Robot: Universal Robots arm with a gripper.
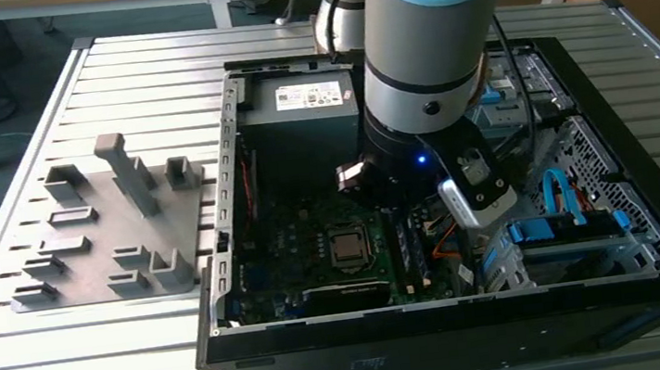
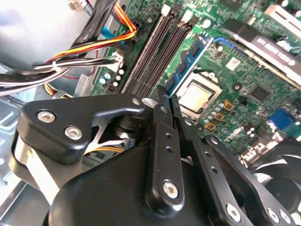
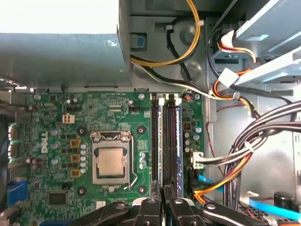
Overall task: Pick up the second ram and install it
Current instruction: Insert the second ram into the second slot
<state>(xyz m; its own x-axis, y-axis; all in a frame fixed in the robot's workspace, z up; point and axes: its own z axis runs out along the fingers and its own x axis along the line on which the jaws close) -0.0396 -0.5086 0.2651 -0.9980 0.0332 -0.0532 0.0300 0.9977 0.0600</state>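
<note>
Green motherboard (image 3: 108, 113); blue ram stick (image 2: 188, 61); black claw (image 2: 164, 101); grey fixture blocks (image 1: 111, 224); silver CPU (image 3: 111, 162).

arm (image 1: 431, 33): reaching steeply down | tool (image 3: 162, 195): fingers pressed together, tips touching

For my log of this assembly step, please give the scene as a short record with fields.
place: open computer case on a slatted table
gripper: shut, low over one end of the memory slots
held: nothing seen between the fingers
memory: a blue stick stands in a slot beside the CPU socket
fixture: grey fixture blocks outside the case, at the exterior view's left
</note>
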